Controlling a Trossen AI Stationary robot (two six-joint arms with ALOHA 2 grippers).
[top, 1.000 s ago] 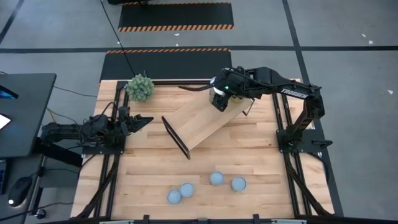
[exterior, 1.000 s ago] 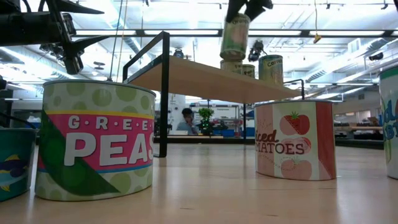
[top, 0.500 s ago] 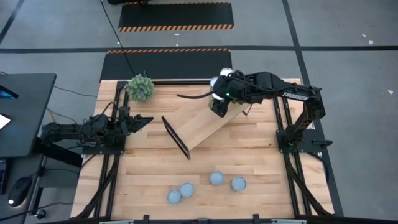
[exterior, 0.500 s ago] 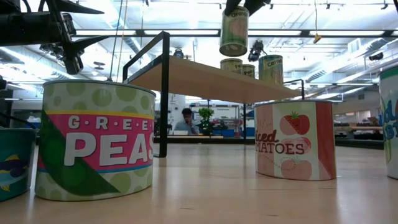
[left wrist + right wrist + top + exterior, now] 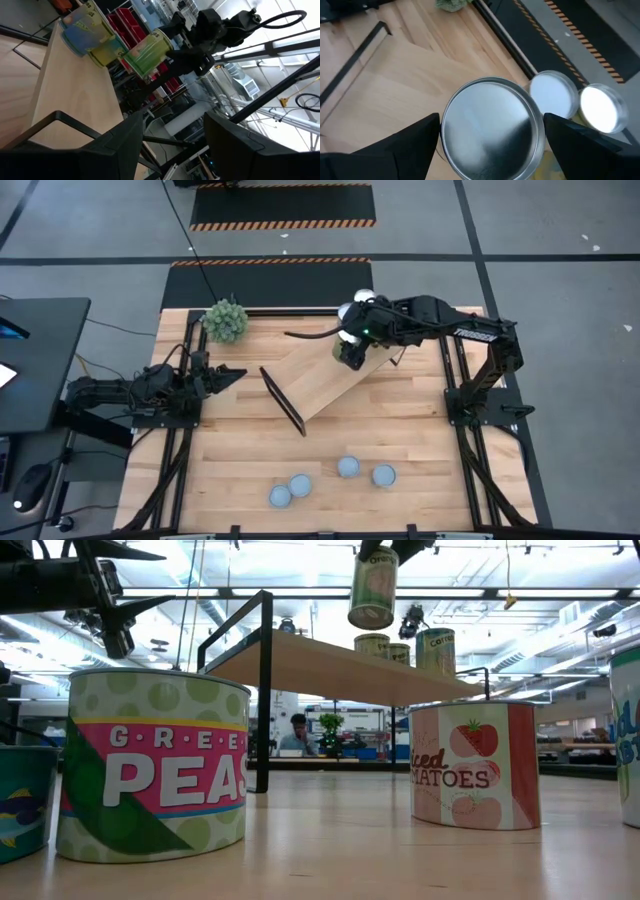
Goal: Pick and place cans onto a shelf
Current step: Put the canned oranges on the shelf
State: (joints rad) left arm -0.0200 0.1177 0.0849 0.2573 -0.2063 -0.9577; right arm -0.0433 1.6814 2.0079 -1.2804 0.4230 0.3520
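Low view shows the right hand (image 5: 383,548) pinching a green can (image 5: 373,588) by its top, hanging tilted above the shelf (image 5: 330,670); two cans (image 5: 436,651) stand just beyond. Left hand (image 5: 228,374) waits spread, well apart.

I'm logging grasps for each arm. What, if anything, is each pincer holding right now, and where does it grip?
The right pincer holds a green-labelled can by its top end, above the shelf. The left pincer holds nothing.
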